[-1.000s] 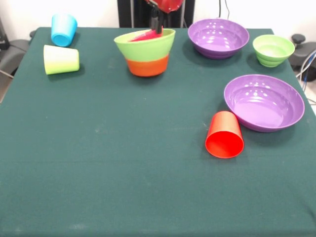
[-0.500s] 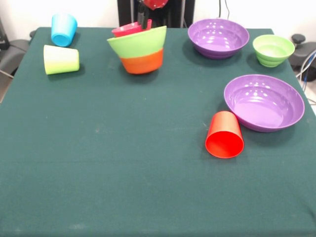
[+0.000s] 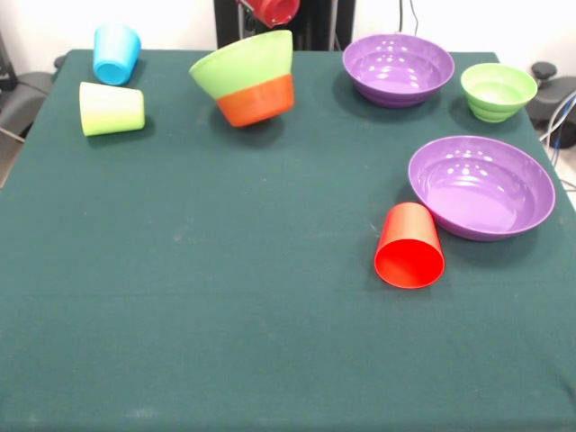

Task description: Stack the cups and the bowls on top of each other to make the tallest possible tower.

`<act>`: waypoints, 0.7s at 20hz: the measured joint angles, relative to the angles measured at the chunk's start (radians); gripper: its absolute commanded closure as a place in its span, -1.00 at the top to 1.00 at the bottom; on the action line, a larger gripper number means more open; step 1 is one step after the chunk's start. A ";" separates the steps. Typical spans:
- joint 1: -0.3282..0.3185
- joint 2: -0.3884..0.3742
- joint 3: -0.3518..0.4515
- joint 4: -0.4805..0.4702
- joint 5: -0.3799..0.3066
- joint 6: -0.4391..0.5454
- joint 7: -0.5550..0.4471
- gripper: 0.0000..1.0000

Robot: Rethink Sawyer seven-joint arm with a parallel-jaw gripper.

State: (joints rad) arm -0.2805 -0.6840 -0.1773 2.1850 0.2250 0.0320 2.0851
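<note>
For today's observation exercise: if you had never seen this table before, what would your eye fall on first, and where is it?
First, the tower at the table's far side: a lime-green bowl nested in an orange one, tipped steeply to one side. Next, the red cup lying on its side, mouth toward the camera, against the nearer purple bowl on the picture's right. The dark green table is bare across the front.

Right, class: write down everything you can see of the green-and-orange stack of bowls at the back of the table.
The tower is a stack of nested glossy plastic bowls: a wide lime-green rim band above a narrower orange base. It is tilted, its opening facing up and to the picture's left, with the right side of the rim raised highest. It sits toward the far edge of the green-covered table, right of the lime green cup. A red robot part hangs just above its raised rim; whether they touch cannot be told.
</note>
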 measured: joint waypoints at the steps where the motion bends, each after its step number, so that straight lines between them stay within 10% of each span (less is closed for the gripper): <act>1: 0.000 0.003 0.000 -0.001 0.000 0.000 0.000 -1.00; 14: 0.000 0.015 -0.006 -0.010 0.000 0.000 0.000 -1.00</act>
State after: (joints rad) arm -0.2803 -0.6688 -0.1830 2.1755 0.2250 0.0320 2.0851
